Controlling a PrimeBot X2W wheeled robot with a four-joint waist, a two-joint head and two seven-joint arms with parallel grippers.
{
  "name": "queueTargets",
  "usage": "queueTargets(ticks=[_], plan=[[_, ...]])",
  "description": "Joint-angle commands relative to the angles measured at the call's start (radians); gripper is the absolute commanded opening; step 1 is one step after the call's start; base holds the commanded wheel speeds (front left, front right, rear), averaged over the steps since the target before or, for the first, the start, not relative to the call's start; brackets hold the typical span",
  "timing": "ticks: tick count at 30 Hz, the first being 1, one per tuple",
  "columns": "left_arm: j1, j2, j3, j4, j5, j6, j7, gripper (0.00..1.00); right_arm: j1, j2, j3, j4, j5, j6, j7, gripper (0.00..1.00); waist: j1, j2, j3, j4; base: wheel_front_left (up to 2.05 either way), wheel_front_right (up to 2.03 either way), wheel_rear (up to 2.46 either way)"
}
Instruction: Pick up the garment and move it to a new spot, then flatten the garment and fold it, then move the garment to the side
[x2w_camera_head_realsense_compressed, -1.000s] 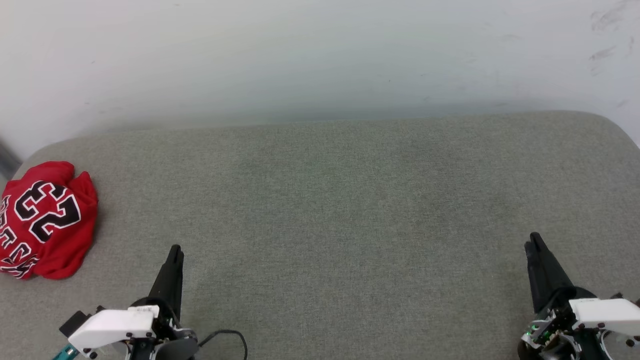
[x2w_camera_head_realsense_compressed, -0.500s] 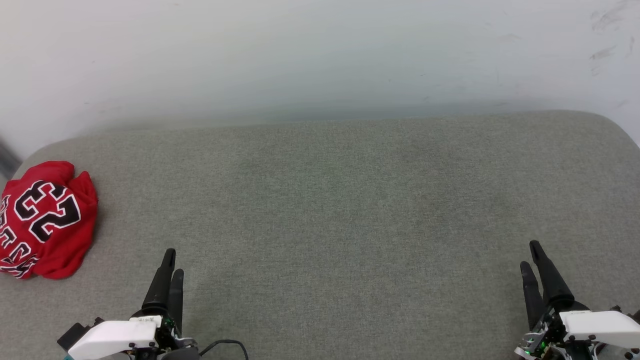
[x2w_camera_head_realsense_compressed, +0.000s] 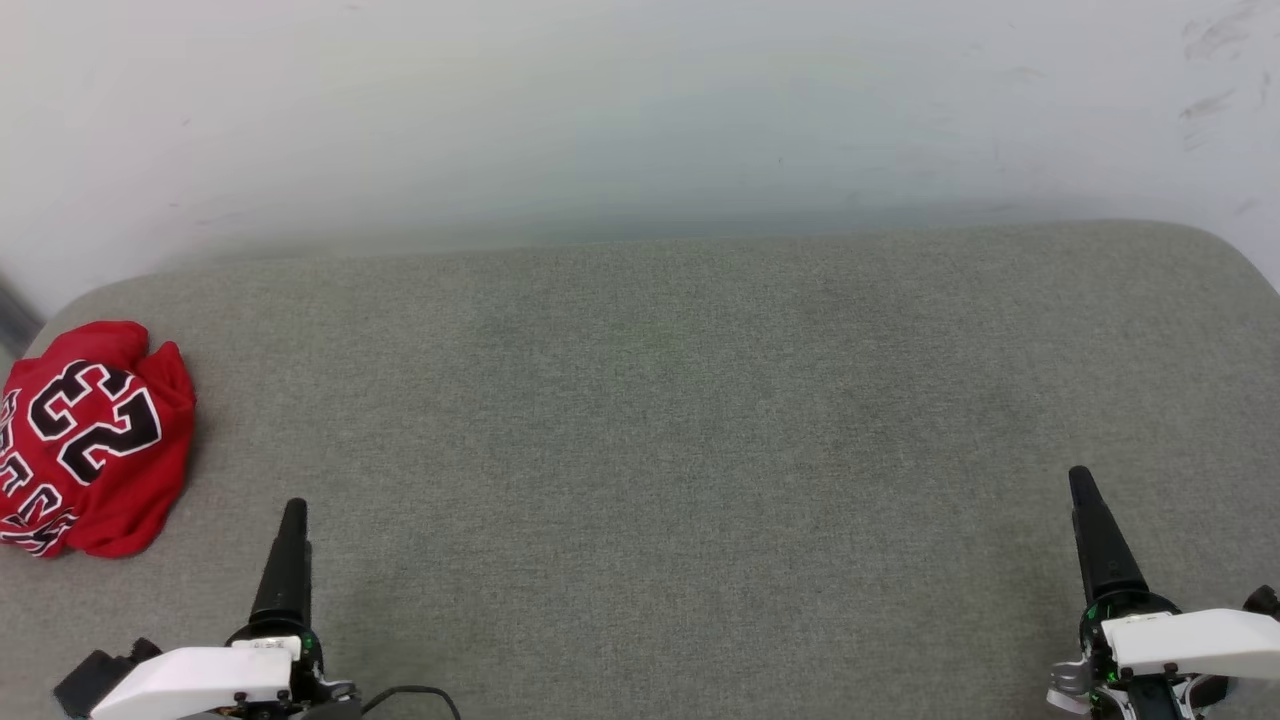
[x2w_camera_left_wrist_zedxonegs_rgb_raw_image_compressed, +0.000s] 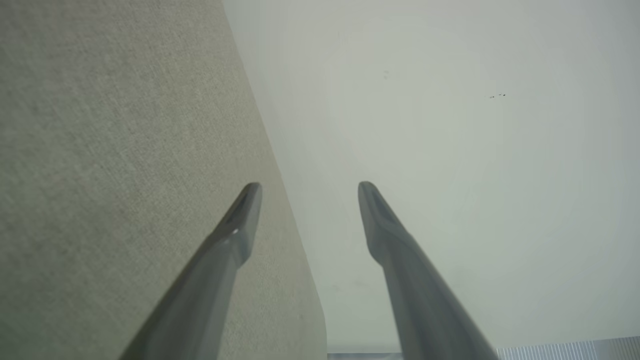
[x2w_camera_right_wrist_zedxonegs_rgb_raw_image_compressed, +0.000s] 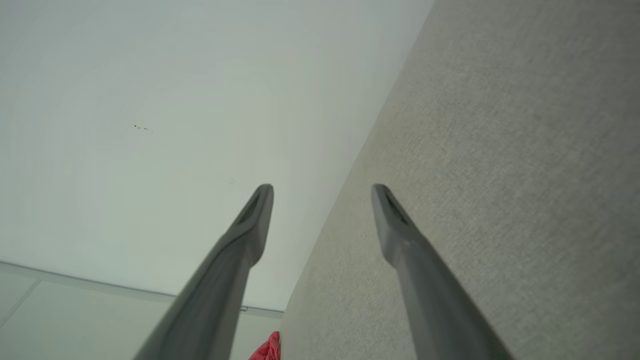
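Note:
The garment (x2w_camera_head_realsense_compressed: 90, 440) lies crumpled in a red heap at the far left edge of the grey fabric surface (x2w_camera_head_realsense_compressed: 640, 420), its black number facing up. A small red corner of the garment (x2w_camera_right_wrist_zedxonegs_rgb_raw_image_compressed: 267, 348) peeks in at the bottom of the right wrist view. My left gripper (x2w_camera_head_realsense_compressed: 294, 508) hovers at the lower left, to the right of the heap and apart from it. In the left wrist view the left gripper (x2w_camera_left_wrist_zedxonegs_rgb_raw_image_compressed: 309, 186) stands open with nothing between its fingers. My right gripper (x2w_camera_head_realsense_compressed: 1080, 478) is at the lower right, and the right wrist view shows the right gripper (x2w_camera_right_wrist_zedxonegs_rgb_raw_image_compressed: 322, 187) open and empty too.
A white wall (x2w_camera_head_realsense_compressed: 640, 110) rises right behind the surface's far edge. The surface has rounded corners at the far left and far right. A dark cable (x2w_camera_head_realsense_compressed: 415, 695) trails by the left wrist.
Both grippers have gone from partly to fully open. The left gripper has drawn back and to the left; the right has shifted slightly right. The garment has not moved.

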Motion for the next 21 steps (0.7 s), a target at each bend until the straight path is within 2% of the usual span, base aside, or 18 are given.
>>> queueTargets(ticks=[1, 11, 15, 21], plan=[[-0.01, 0.004, 0.019, -0.025, 0.032, 0.0, -0.01, 1.0, -0.004, -0.001, -0.006, -0.023, -0.033, 0.002, -0.009, 1.0, -0.0002, 0.0, 0.0, 0.0, 0.0, 0.0, 0.0], [-0.024, 0.004, 0.105, -0.085, 0.234, 0.001, -0.047, 1.0, -0.007, -0.001, 0.014, -0.145, -0.334, 0.002, -0.047, 1.0, -0.0002, 0.0, 0.006, 0.001, 0.0, 0.0, 0.0], [-0.021, 0.004, 0.09, -0.143, 0.331, 0.005, -0.061, 1.0, -0.006, -0.001, 0.032, -0.186, -0.466, 0.002, -0.061, 1.0, -0.0002, 0.0, 0.01, 0.001, 0.0, 0.0, 0.0], [-0.005, 0.005, 0.033, -0.25, 0.523, 0.054, -0.08, 1.0, -0.003, -0.001, 0.037, -0.225, -0.61, 0.002, -0.081, 1.0, -0.0002, 0.0, 0.014, 0.001, 0.0, 0.0, 0.0]])
